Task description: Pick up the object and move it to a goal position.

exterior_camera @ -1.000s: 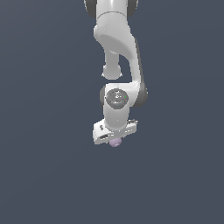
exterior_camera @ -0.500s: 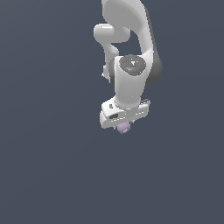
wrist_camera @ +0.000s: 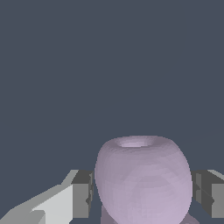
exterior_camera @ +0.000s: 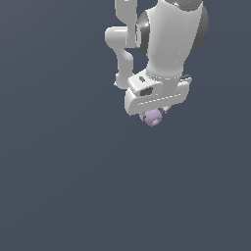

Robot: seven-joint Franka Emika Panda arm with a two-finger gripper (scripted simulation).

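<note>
Tool [wrist_camera: 142, 192] clamps matte lilac rounded object [wrist_camera: 143, 181], rimmed end outward

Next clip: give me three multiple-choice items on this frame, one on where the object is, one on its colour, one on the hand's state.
1. Where is the object?
A. Between the hand's fingers
B. Lying apart from the arm
C. On a shelf

2. What colour is the object?
A. Green
B. Pale lilac
C. Orange

3. What state is the hand in?
A. Wide open, holding nothing
B. Out of view
C. Shut on the object

Key: 1 A, the wrist view shows a finger at each side of it; 2 B, lilac in both views; 3 C, the fingers sit against its sides.
</note>
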